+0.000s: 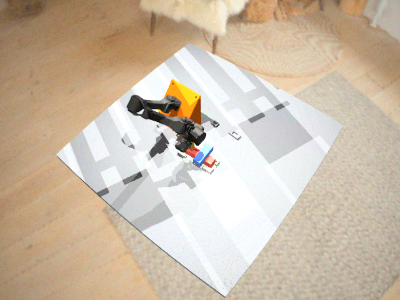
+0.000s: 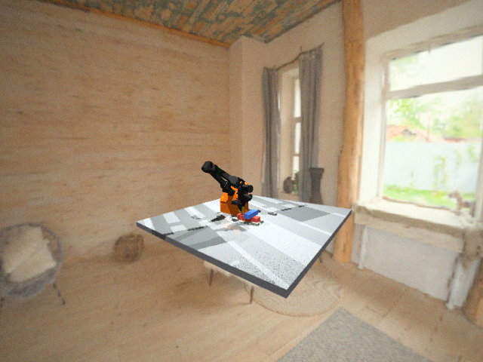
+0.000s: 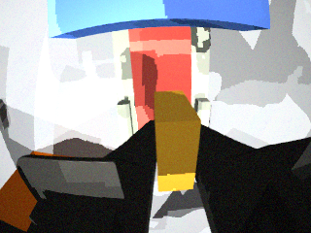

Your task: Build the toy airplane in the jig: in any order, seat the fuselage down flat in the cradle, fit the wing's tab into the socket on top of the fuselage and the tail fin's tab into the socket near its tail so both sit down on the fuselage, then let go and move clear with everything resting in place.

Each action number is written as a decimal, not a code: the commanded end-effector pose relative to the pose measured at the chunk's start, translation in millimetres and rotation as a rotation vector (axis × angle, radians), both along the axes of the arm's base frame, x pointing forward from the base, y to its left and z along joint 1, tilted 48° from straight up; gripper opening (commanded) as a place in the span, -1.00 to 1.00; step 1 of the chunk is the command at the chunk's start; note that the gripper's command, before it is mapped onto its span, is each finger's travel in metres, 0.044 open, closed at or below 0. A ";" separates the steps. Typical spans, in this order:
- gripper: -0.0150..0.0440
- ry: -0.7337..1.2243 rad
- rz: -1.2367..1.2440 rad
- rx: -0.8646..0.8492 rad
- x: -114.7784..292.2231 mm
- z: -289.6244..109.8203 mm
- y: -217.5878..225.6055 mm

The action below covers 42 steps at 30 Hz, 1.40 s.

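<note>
The red fuselage [image 1: 210, 160] [image 2: 255, 219] [image 3: 175, 73] lies in the pale cradle [image 1: 211, 171] [image 3: 121, 83]. The blue wing [image 1: 203, 155] [image 2: 250, 213] [image 3: 160, 12] lies across the top of the fuselage. My gripper [image 1: 191, 147] [image 3: 170, 126] is shut on the yellow tail fin [image 1: 192, 146] [image 3: 177, 141], which is upright between the fingers at the fuselage's tail end. In the wrist view the fin is in line with the fuselage and covers the tail socket. Whether the fin's tab is in the socket or above it, I cannot tell.
The orange robot base [image 1: 185, 97] [image 2: 229, 204] stands behind the cradle. Two small grey frames lie on the table, one [image 1: 215, 123] near the base and the other [image 1: 235, 134] farther right. The blue wing stands close ahead of the fingers.
</note>
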<state>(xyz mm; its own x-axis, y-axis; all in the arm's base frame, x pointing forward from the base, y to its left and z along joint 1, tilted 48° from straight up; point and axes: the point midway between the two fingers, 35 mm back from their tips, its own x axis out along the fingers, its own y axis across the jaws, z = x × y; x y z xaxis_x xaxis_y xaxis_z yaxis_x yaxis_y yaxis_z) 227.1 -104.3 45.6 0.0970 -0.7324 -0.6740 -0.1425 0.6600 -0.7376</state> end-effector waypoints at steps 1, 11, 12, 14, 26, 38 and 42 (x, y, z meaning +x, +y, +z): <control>-0.27 0.012 0.002 -0.002 -2.7 -6.0 -4.6; -0.27 0.012 0.002 -0.004 -2.7 -9.6 -9.4; -0.27 0.012 0.002 -0.004 -2.7 -9.6 -9.4; -0.27 0.012 0.002 -0.004 -2.7 -9.6 -9.4; -0.49 0.007 0.005 -0.004 -1.0 -8.3 -8.1; 0.39 0.007 0.005 -0.004 -1.0 -8.3 -8.1; 0.39 0.007 0.005 -0.004 -1.0 -8.3 -8.1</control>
<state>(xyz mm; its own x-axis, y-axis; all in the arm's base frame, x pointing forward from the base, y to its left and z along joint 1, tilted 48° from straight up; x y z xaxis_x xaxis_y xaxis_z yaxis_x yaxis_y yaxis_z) 226.2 -112.5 37.3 0.0967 -0.7347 -0.6715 -0.1510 0.6560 -0.7395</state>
